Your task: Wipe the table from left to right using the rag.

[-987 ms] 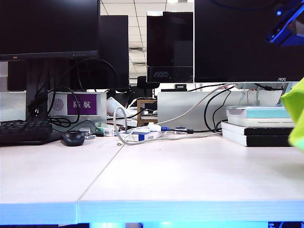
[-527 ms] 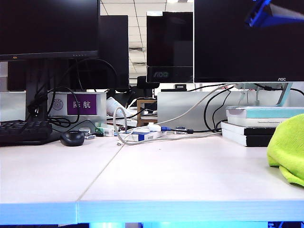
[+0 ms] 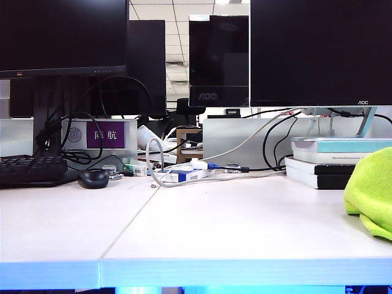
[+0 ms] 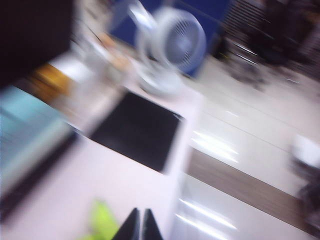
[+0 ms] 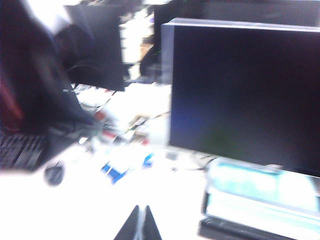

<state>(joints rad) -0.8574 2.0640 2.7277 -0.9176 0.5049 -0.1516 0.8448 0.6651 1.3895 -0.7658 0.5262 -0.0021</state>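
On the far right of the table [image 3: 202, 226], in the exterior view, the rag [image 3: 371, 191] lies in a rounded lump, cut off by the picture's right border, so its long axis cannot be told. It sits just in front of the stack of books [image 3: 331, 162], near the table's pale front edge. To the left of the rag the white top is open right across the seam to the black mouse [image 3: 94, 178] and the keyboard [image 3: 30, 170] at the back left; cables and small boxes crowd the back behind that open stretch, under the monitors [image 3: 318, 52]. Neither arm shows in this view.

In the left wrist view, badly blurred, the left gripper [image 4: 139, 226] shows two dark fingertips pressed together with nothing between them. A patch of the rag [image 4: 102, 224] lies beside them on the table [image 4: 95, 180], apart from the tips. Farther off from the rag are a black mat [image 4: 137, 130] and a white fan [image 4: 172, 50].

In the right wrist view, also blurred, the right gripper [image 5: 138, 225] has its tips pressed together, empty, above the table [image 5: 95, 200]. The mouse [image 5: 54, 174] and a monitor [image 5: 245, 95] are visible; the rag is not.
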